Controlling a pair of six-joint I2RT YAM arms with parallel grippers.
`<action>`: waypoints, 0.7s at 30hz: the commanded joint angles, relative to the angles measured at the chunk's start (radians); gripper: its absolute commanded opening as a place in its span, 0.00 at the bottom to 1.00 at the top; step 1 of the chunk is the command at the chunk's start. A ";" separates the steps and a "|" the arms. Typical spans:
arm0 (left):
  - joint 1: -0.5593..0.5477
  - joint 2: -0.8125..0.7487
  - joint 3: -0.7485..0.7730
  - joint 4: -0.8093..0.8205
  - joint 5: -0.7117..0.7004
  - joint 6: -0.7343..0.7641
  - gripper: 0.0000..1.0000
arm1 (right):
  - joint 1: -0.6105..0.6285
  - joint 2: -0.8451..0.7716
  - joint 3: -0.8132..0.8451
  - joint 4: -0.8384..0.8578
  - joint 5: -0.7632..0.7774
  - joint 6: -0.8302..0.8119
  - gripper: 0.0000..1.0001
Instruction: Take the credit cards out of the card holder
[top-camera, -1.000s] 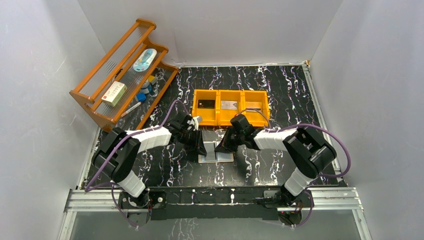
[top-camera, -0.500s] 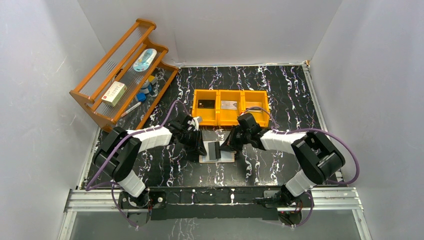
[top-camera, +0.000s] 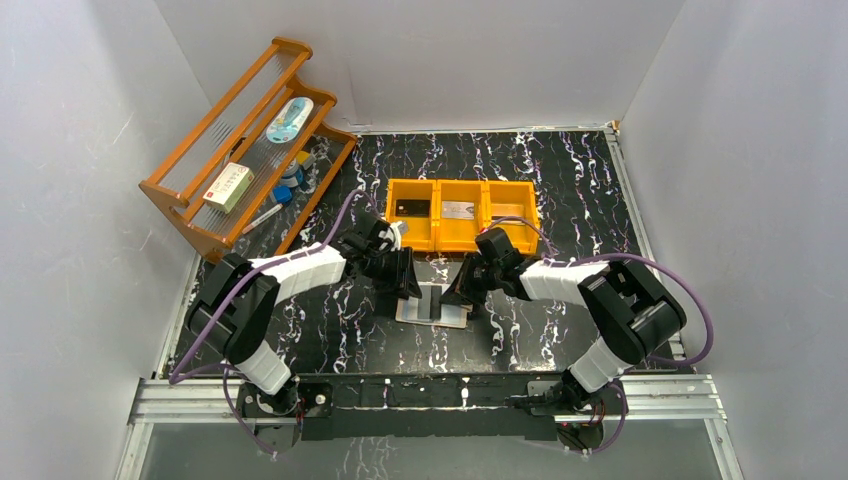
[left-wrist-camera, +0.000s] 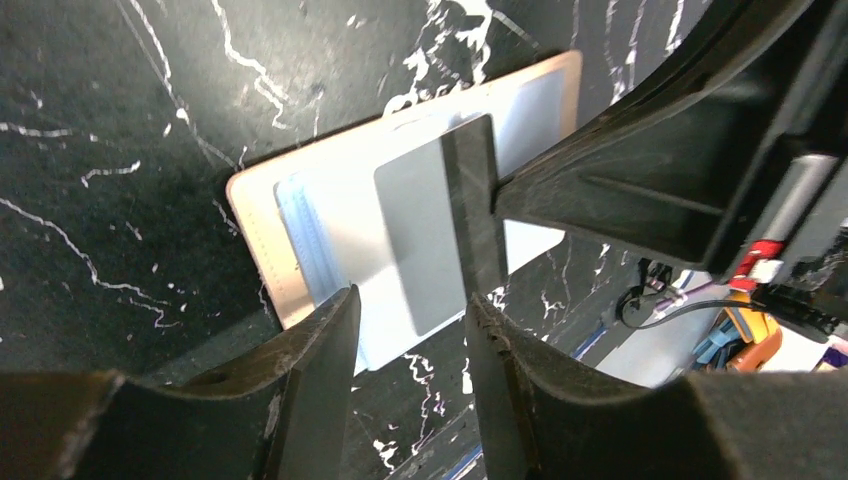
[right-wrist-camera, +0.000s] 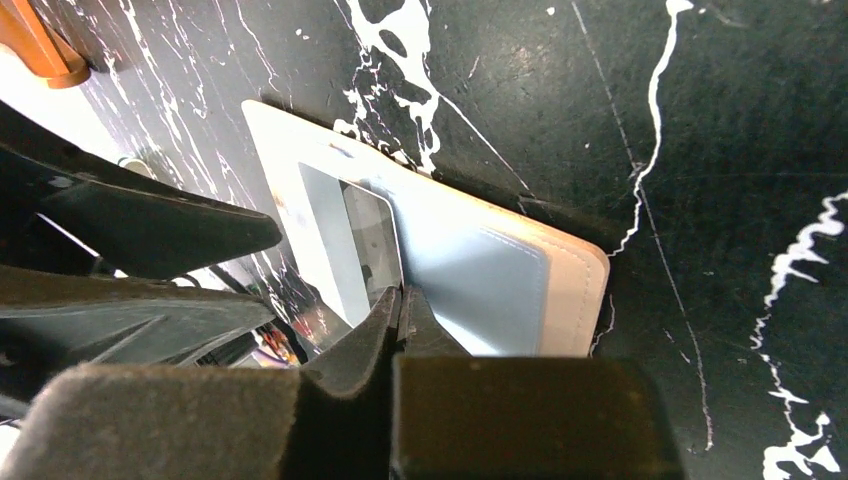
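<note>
My right gripper (right-wrist-camera: 402, 300) has its fingers clamped on the edge of a grey card (right-wrist-camera: 360, 240), which tilts up out of the open card holder (right-wrist-camera: 500, 290). My left gripper (left-wrist-camera: 412, 305) hangs over the holder's left end, fingers apart, gripping nothing. The holder lies flat on the black marbled table (top-camera: 560, 170), just nearer than the orange tray (top-camera: 437, 225).

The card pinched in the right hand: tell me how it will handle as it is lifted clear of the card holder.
Probably stiff: the card stays straight in the right hand's pinch, without sagging. Likely slippery, since its face looks smooth and reflective. The card holder looks thin and light, so it may shift if dragged.
</note>
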 joint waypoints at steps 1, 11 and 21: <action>-0.003 -0.042 0.054 0.009 0.027 0.009 0.43 | -0.002 0.007 -0.016 0.016 0.003 0.012 0.06; -0.057 0.075 0.089 -0.019 0.122 0.062 0.39 | -0.002 0.003 -0.020 0.008 0.021 0.018 0.25; -0.061 0.066 0.037 -0.094 -0.034 0.056 0.36 | -0.002 0.017 -0.024 0.079 -0.027 0.035 0.29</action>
